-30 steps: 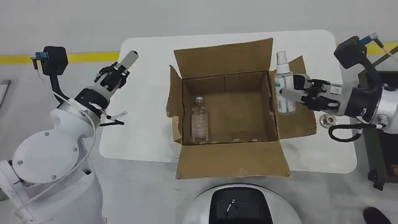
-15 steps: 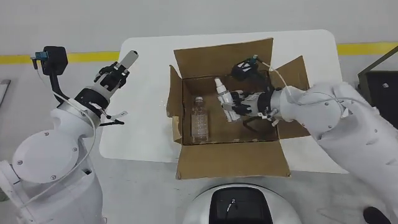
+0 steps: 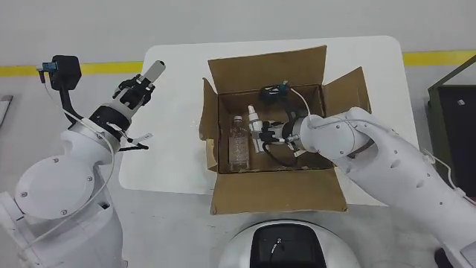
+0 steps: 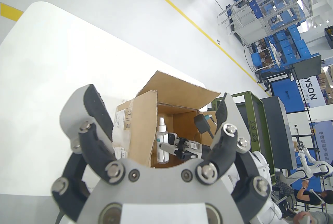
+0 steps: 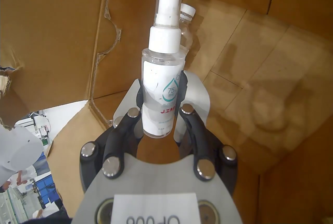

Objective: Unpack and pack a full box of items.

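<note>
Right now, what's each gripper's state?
Left gripper: open, holding nothing.
Right gripper: shut on the spray bottle, inside the box.

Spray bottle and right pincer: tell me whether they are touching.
Touching. In the right wrist view the right pincer clamps the spray bottle, closed against both of its sides with no gap showing.

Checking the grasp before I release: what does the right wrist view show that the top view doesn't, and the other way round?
The right wrist view adds the grip detail: the right gripper is shut on the labelled body of the spray bottle. The top view adds the left gripper, open at the left edge of the table, and the opened-out flaps of the box. Both show the spray bottle inside the box, close beside the water bottle.
</note>
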Controlling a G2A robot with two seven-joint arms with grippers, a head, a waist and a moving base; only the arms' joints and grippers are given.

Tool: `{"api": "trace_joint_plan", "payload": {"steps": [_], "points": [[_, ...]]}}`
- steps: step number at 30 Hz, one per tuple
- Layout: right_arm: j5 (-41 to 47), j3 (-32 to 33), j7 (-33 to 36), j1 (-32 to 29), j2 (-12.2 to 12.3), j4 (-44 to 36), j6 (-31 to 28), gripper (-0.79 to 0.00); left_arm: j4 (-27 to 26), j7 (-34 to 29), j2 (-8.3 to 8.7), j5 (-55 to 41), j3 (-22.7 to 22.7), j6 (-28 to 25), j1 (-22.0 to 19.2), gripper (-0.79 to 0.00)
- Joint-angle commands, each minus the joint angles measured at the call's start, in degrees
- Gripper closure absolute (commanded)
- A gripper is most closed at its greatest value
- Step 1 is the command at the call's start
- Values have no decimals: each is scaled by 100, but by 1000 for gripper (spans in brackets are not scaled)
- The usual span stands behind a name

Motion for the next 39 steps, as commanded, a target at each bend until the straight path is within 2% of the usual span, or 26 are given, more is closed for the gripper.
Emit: {"api": "trace_joint_plan", "payload": {"steps": [1,7,13,18,29,31,33,39], "points": [[0,0,0,0,0,0,0,0,0,0,0,0,0,0,0,-785],[21,3,-37,-28,-2,15,-5,0,0,0,0,0,0,0,0,-785],[842,-127,-1074,-414,-197,647,81,0,0,0,0,0,0,0,0,-785],[1247,-392,-1604,-285,-432,1228,279,0,0,0,0,0,0,0,0,-785],[1034,-977,-1749,176,-810,1906,758,-3,0,0,0,0,0,0,0,-785],[1011,-1021,-1750,211,-857,1977,800,-120,0,0,0,0,0,0,0,-785],[1006,-1038,-1766,222,-895,2016,818,-182,0,0,0,0,0,0,0,-785],[927,-1009,-1742,217,-954,2058,860,-228,0,0,0,0,0,0,0,-785]]}}
